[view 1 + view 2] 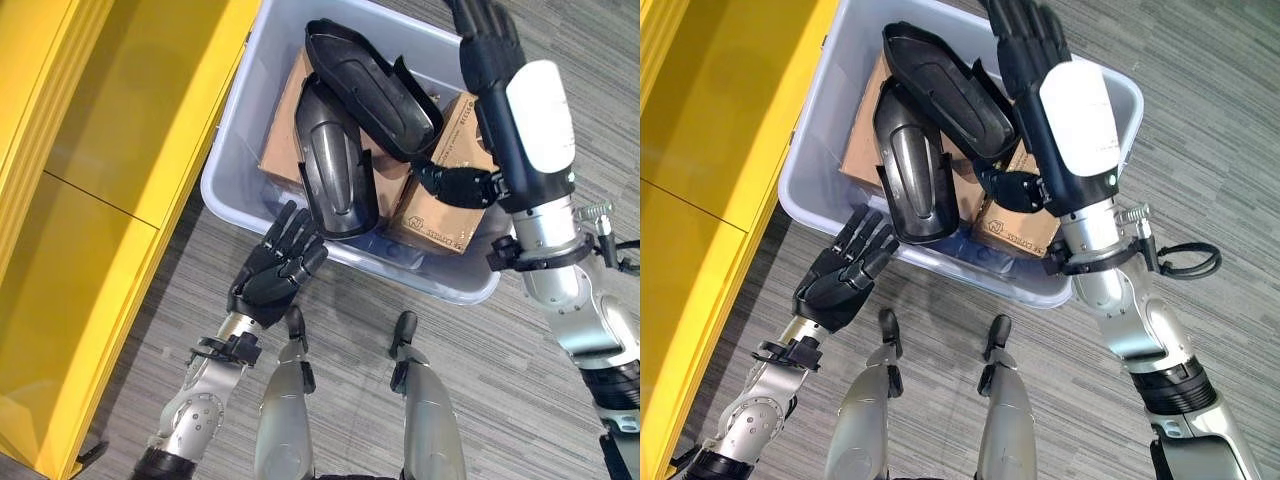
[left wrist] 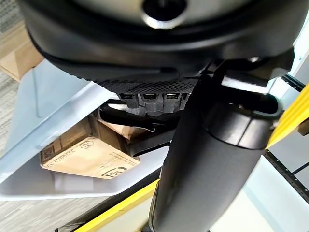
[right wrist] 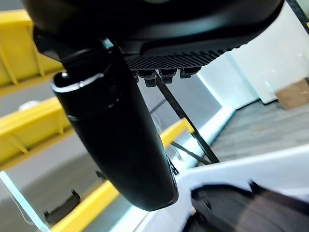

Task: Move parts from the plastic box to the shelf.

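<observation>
Two black moulded parts lie in the plastic box (image 1: 225, 150), stacked on cardboard cartons (image 1: 440, 215): in the left eye view the nearer part (image 1: 335, 170) rests just inside the box's near wall, and the upper part (image 1: 370, 80) lies across it toward the box's far side. The left hand (image 1: 275, 265) hangs just outside the box's near wall, fingers straight and holding nothing, fingertips close under the nearer part. The right eye view shows the right hand (image 1: 1040, 60) raised over the box's right half, fingers extended and empty, while the yellow shelf (image 1: 710, 130) stands along the box's left side. In the left wrist view the cartons sit inside the box's pale wall. The right wrist view shows the thumb standing free, gripping nothing. These shells look stiff, light and smooth, so probably slippery; taking hold across a rim edge seems safest.
</observation>
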Motion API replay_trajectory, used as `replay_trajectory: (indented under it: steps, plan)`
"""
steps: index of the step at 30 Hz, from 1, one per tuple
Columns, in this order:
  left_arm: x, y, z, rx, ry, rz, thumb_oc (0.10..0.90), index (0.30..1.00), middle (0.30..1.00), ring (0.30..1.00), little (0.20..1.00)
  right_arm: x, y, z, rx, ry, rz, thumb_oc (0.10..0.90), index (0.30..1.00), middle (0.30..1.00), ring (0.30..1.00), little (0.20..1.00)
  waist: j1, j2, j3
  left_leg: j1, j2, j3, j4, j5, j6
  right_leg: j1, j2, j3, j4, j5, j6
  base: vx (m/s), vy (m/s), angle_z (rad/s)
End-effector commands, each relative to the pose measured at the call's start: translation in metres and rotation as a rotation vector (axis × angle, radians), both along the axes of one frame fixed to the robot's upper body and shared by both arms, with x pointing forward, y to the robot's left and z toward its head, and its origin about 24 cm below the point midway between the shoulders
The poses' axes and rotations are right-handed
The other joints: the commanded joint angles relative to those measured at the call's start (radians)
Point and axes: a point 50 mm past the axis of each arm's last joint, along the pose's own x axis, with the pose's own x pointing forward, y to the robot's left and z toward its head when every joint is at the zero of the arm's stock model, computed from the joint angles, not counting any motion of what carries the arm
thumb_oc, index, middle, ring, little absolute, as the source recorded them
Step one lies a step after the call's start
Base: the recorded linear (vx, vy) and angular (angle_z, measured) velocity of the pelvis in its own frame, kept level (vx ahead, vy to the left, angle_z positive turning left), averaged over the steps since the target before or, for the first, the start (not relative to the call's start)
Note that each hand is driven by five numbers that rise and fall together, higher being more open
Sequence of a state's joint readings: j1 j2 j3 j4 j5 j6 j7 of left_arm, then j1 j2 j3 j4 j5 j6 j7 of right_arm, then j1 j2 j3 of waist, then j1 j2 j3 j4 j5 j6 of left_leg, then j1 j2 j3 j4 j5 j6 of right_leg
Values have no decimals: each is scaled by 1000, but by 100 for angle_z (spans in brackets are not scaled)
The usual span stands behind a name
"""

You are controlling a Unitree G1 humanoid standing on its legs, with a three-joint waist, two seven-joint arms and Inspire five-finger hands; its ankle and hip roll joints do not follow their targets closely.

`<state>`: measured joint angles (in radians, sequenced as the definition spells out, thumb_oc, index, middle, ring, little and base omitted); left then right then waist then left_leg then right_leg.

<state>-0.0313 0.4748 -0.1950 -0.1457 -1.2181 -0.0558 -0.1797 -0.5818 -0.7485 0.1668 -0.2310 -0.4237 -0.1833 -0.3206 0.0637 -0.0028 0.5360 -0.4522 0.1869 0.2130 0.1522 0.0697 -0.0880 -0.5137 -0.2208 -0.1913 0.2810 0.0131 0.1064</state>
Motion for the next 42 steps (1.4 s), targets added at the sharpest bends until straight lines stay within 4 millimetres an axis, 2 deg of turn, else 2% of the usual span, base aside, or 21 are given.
replay_trajectory:
  steps: [1,10,13,17,23,28,32,33,34,35,36,37,42]
  plan:
    - [-14,-25,41,-153,-181,-144,900,1000,1000,1000,1000,-39,12,56,-12,-307,111,900,1000,1000,1000,1000,4,35,-16,-42,77,-20,52,-46,-24,-29,-36,2,30,-49,43,0,-38,-2]
    - [-16,-24,52,-135,-277,-125,900,1000,1000,1000,1000,-36,27,78,-96,-359,79,900,1000,1000,1000,1000,27,44,-16,-125,74,-42,65,-30,-32,-109,-40,-22,66,-53,36,1,-33,0]
    - [-17,-15,69,-183,-412,-77,900,1000,1000,1000,1000,-30,33,77,-146,-365,32,900,1000,1000,1000,1000,37,48,-16,-152,72,-47,66,-22,-30,-136,-42,-29,79,-57,33,4,-11,0]
    - [-15,-11,82,-170,-458,-48,900,1000,1000,1000,1000,-20,35,74,-189,-357,-30,900,1000,1000,1000,1000,49,39,-16,-180,71,-63,70,-16,-31,-158,-42,-44,97,-61,30,10,-71,7]
    - [-10,-13,84,-130,-448,-81,900,1000,1000,1000,1000,-1,32,70,-270,-361,-134,900,1000,1000,1000,1000,62,22,-16,-221,79,-85,74,-4,-35,-189,-37,-66,110,-57,23,-1,-87,11]
    - [-6,-13,81,-107,-434,-95,900,1000,1000,1000,1000,20,23,64,-370,-323,-240,900,1000,1000,1000,1000,68,3,-16,-251,86,-102,84,3,-38,-207,-34,-83,117,-49,21,6,-90,6]
    - [-4,-8,79,-83,-432,-105,900,1000,1000,1000,1000,36,3,63,-399,-309,-399,900,1000,1000,1000,1000,74,-13,-16,-268,99,-111,88,10,-41,-213,-30,-97,124,-50,18,23,-72,3]
    - [-4,-7,76,-78,-422,-108,900,1000,1000,1000,1000,40,-4,62,-409,-306,-435,900,1000,1000,1000,1000,75,-16,-16,-250,99,-118,92,-8,-49,-197,-29,-93,132,-67,25,10,-95,1]
    - [-2,-4,78,-71,-428,-113,900,1000,1000,1000,1000,42,-12,68,-413,-316,-486,900,1000,1000,1000,1000,77,-20,-16,-273,103,-117,90,12,-44,-214,-28,-105,126,-48,17,61,-77,1]
    - [-3,-3,76,-72,-415,-115,900,1000,1000,1000,1000,44,-14,66,-414,-303,-496,900,1000,1000,1000,1000,77,-21,-16,-251,102,-123,94,-11,-53,-195,-28,-98,135,-69,28,-40,-64,1]
    - [-2,-2,78,-66,-424,-118,900,1000,1000,1000,1000,44,-18,71,-402,-303,-514,900,1000,1000,1000,1000,78,-23,-16,-276,104,-119,92,13,-44,-216,-27,-108,127,-47,17,63,-65,0]
    - [-2,-1,76,-61,-407,-119,900,1000,1000,1000,1000,46,-23,72,-400,-284,-547,900,1000,1000,1000,1000,78,-26,-16,-255,106,-127,96,-10,-54,-197,-27,-104,137,-67,28,12,-81,-1]
    - [-1,5,74,-51,-391,-127,900,1000,1000,1000,1000,54,-45,83,-346,-212,-682,900,1000,1000,1000,1000,83,-36,-16,-256,115,-131,99,-11,-58,-196,-23,-111,143,-73,25,21,-53,-1]
